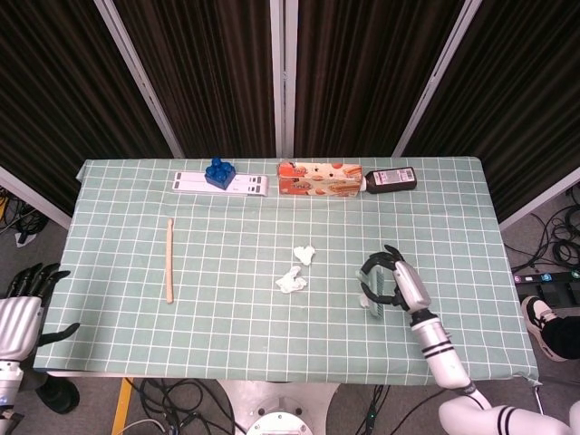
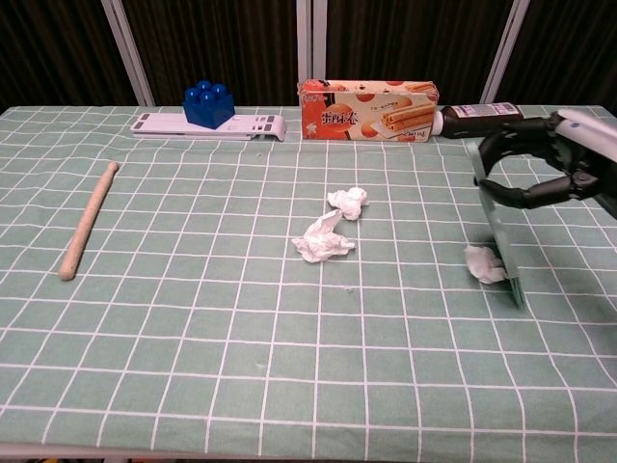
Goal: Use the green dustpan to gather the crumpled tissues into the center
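My right hand (image 1: 396,283) (image 2: 551,170) grips the handle of the green dustpan (image 1: 372,292) (image 2: 499,234), which stands on edge on the checked cloth right of centre. One crumpled tissue (image 2: 484,264) lies against the pan's left face. Two more crumpled tissues (image 1: 304,254) (image 1: 290,282) lie close together near the table's middle, also seen in the chest view (image 2: 348,202) (image 2: 323,240). My left hand (image 1: 22,310) hangs off the table's left front corner, fingers apart and holding nothing.
A wooden stick (image 1: 169,260) (image 2: 87,231) lies on the left. Along the far edge stand a white strip with a blue block (image 1: 217,172) (image 2: 208,104), a biscuit box (image 1: 319,178) (image 2: 369,97) and a dark bottle (image 1: 391,179) (image 2: 482,120).
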Available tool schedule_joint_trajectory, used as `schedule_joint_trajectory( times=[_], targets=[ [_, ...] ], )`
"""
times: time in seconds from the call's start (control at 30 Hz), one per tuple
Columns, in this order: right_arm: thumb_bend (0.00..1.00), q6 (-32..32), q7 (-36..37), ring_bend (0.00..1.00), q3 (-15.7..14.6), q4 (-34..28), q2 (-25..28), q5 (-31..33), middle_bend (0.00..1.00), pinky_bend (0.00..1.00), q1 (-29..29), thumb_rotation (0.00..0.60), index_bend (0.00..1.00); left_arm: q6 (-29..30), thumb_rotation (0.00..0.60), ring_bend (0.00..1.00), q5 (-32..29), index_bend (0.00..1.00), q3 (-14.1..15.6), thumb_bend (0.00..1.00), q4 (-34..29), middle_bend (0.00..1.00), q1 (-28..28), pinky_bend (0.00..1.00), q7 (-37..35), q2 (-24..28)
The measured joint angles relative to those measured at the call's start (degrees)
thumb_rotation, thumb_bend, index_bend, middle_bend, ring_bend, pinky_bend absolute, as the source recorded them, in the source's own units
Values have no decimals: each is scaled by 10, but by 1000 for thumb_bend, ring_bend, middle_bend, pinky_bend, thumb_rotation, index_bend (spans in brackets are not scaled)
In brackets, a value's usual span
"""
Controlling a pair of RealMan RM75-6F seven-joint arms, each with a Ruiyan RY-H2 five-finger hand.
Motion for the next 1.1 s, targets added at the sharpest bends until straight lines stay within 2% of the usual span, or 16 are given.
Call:
schedule_joint_trajectory(
  times=[0.37,0.53,0.63,0.83,0.97,1.1],
  targets=[
    [427,-44,-4,227,73,102,-124,2,520,33,75,600,637,2,600,57,-2,186,2,0,-3,106,5,100,-1,1],
    [427,-42,1,227,93,119,-153,-2,520,23,92,600,635,0,600,57,-2,186,2,0,1,106,4,100,-6,0],
    [435,-41,5,227,96,115,-138,-9,520,24,93,600,634,0,600,57,-1,186,2,0,4,106,5,100,-10,0],
    [464,-79,30,230,105,110,-58,-31,529,25,114,600,633,0,600,57,0,186,3,0,8,106,6,101,-14,1],
    [508,-149,84,230,102,133,-12,-68,533,25,162,600,633,0,600,57,1,186,3,0,4,106,5,100,-7,1],
    [538,-196,158,230,86,191,-6,-115,540,25,219,600,632,-1,600,57,-4,186,3,0,-7,106,6,100,4,5]
  ],
)
